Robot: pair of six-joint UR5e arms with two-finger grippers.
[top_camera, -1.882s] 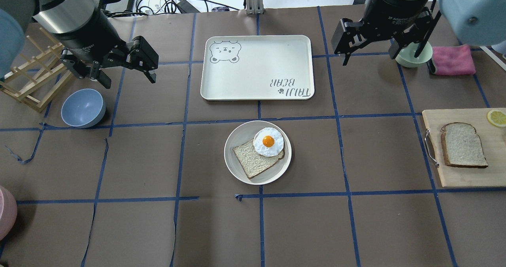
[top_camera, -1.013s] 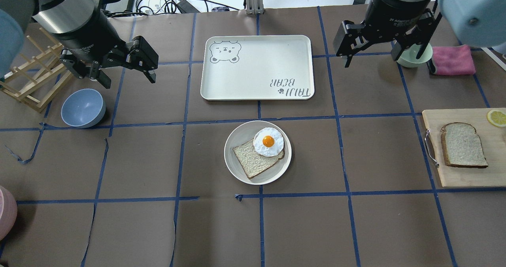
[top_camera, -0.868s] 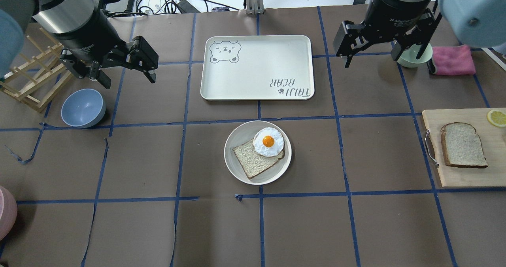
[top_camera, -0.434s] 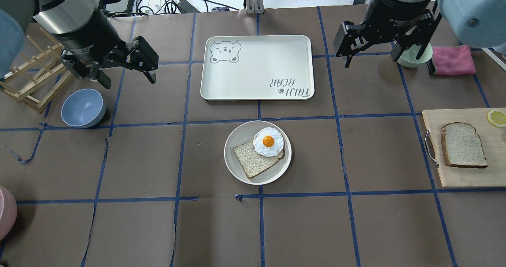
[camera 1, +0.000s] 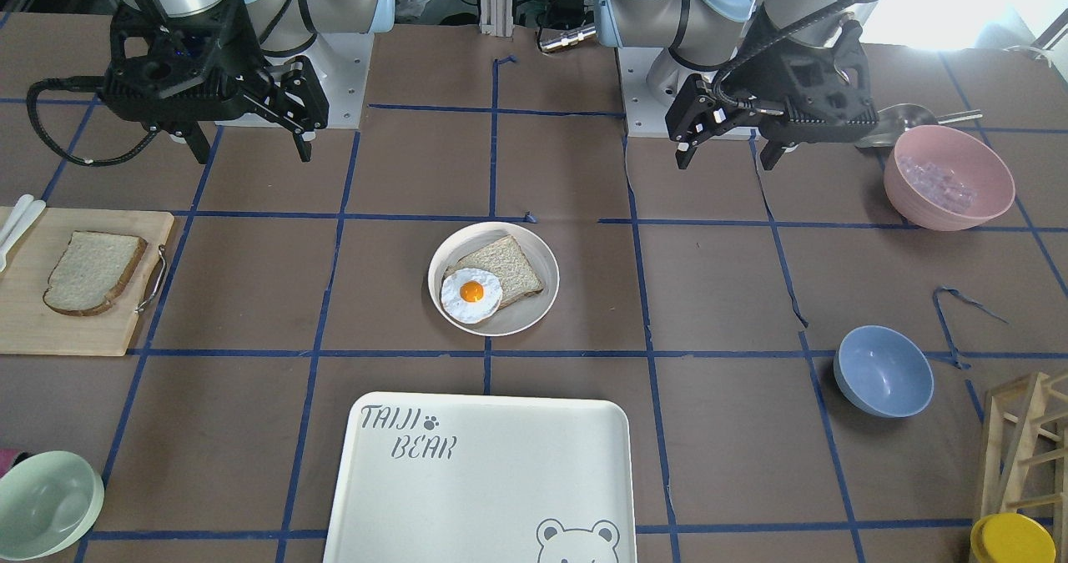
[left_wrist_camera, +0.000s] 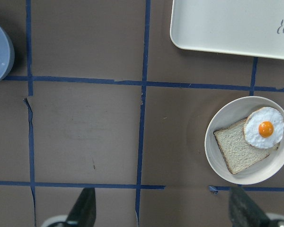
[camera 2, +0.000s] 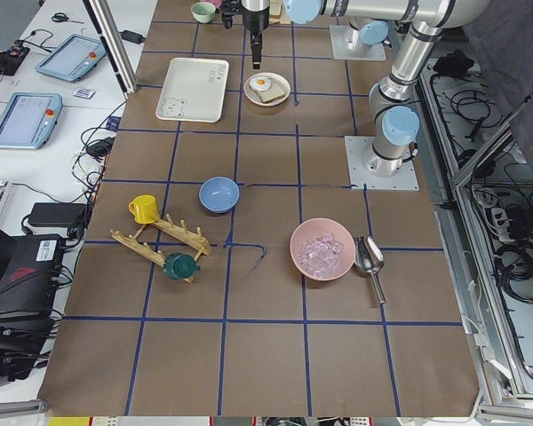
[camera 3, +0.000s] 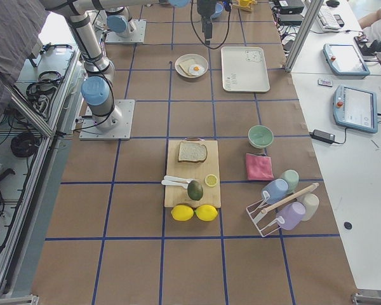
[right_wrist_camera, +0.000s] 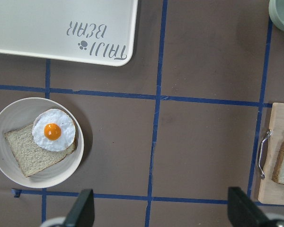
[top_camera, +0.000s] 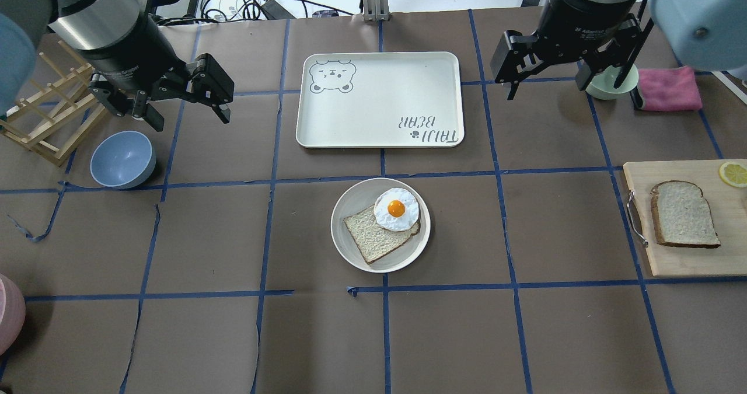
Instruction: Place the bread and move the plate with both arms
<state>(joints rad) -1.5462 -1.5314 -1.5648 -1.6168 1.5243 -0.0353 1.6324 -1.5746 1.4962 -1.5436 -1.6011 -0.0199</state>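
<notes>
Nothing picked up yet. The right gripper [top_camera: 563, 87] hangs high over the far side of the table with its jaws spread wide and nothing in them. The left gripper [top_camera: 191, 123] is the same: wide, empty, up in the air.

The bread [top_camera: 684, 214] lies flat on the cutting board [top_camera: 677, 262] at my right edge, well apart from the plate [top_camera: 356, 198] in the middle. The plate already carries a smaller slice [top_camera: 370, 239] with a fried egg [top_camera: 396, 209] overlapping its far corner.

I read the step as the right arm fetching the bread. My plan:
- Bring the right gripper over the slice before dropping. In its wrist view only the slice's edge shows, at the right border.
- The slice is flat on the board, so straddle its short width and close on the crust edges.
- Squeeze lightly. It looks soft and would likely fold or tear.
- Stay clear of the metal handle [top_camera: 636, 219] on the board's inner edge and the lemon slice [top_camera: 732, 173] at the far corner.
- Lift straight up so the board isn't dragged.
- Set it down centred over the egg, low, so it doesn't slide off the rim.

After that, one gripper on each opposite side of the plate rim. I'd guess it goes to the tray [top_camera: 379, 99] just beyond. Keep it level so the stack doesn't shift.
</notes>
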